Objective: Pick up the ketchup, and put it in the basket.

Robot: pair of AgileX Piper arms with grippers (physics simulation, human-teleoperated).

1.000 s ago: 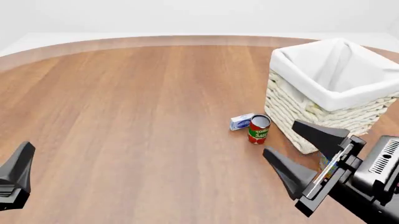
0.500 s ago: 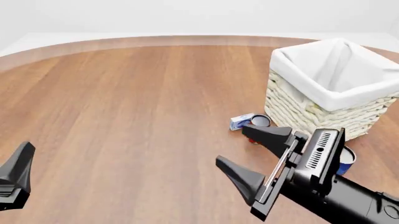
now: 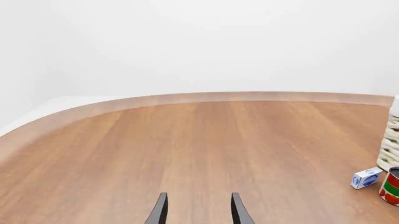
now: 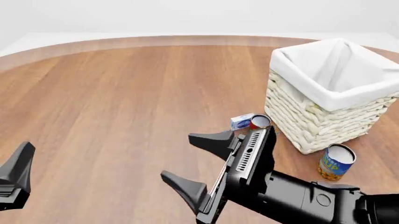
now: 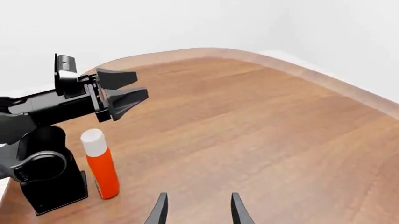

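Saw the right gripper (image 4: 193, 161) low in the middle of the table (image 4: 124, 93), jaws spread wide, nothing between them, black arm running off to the lower right. Found the left gripper (image 4: 16, 179) at the lower left edge, only partly shown, state unclear. Noted the basket (image 4: 324, 116) upright at the right, white liner folded over its rim. Spotted a small blue-and-white box (image 4: 240, 121) just left of it, touching or nearly touching a red can (image 4: 259, 122) half hidden behind the right gripper. Marked a blue-and-yellow can (image 4: 335, 162) upright near the basket's front corner.
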